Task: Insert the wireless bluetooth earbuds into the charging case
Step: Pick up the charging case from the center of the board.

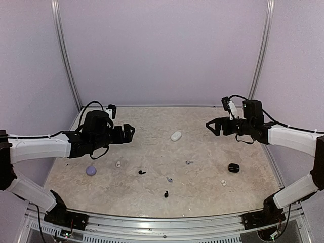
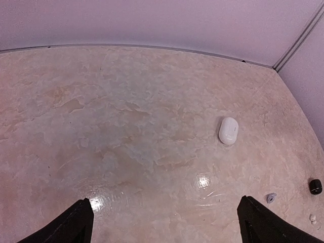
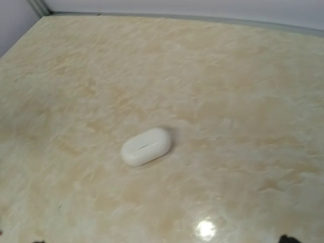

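Task progress: nothing is done yet. All six earbuds lie loose on the table point(image 1: 152, 119), and none sits in a case. My left gripper point(image 1: 130, 132) hangs over the left side of the table, jaws spread wide and nothing between them. My right gripper point(image 1: 210, 127) hangs over the right side, toward the far edge, likewise spread and empty. The white case point(image 1: 175, 135) rests mid-table toward the far edge, between the two grippers, and its lid looks closed. The lavender case point(image 1: 90, 170) lies near the left edge and the black case point(image 1: 233, 167) near the right edge; I cannot tell whether either is open or what it holds. Toward the near edge lie a white earbud point(image 1: 118, 164), near the lavender case, a black earbud point(image 1: 142, 172), a grey earbud point(image 1: 189, 162), a second grey earbud point(image 1: 169, 178), a second black earbud point(image 1: 166, 194), and a second white earbud point(image 1: 223, 183), near the black case. In my judgement, every case must be opened and all six insertions are outstanding.
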Controlling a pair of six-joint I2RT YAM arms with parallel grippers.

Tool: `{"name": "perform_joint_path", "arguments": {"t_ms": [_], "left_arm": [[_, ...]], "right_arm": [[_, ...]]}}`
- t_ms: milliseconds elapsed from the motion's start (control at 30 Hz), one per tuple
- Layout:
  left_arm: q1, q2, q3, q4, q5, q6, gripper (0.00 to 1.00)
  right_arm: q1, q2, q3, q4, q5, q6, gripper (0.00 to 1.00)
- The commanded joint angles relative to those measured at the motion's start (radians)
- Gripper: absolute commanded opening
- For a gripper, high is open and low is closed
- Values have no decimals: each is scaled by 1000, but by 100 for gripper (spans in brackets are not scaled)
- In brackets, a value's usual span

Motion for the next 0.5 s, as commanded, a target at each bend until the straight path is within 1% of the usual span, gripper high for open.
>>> {"name": "perform_joint_path", "arguments": {"t_ms": [0, 67, 267, 467], "left_arm": [[-15, 99, 82, 54, 84, 125, 99], [-18, 166, 138, 57, 129, 163, 99], [-41, 442, 361, 37, 234, 250, 99], [-79, 672, 572, 11, 282, 312, 99]], "right_arm": [[-34, 2, 9, -24, -108, 4, 99], [-49, 6, 9, -28, -137, 11, 99], [-86, -11, -6, -35, -184, 16, 100], [-106, -45, -24, -39, -200, 17, 99]]}}
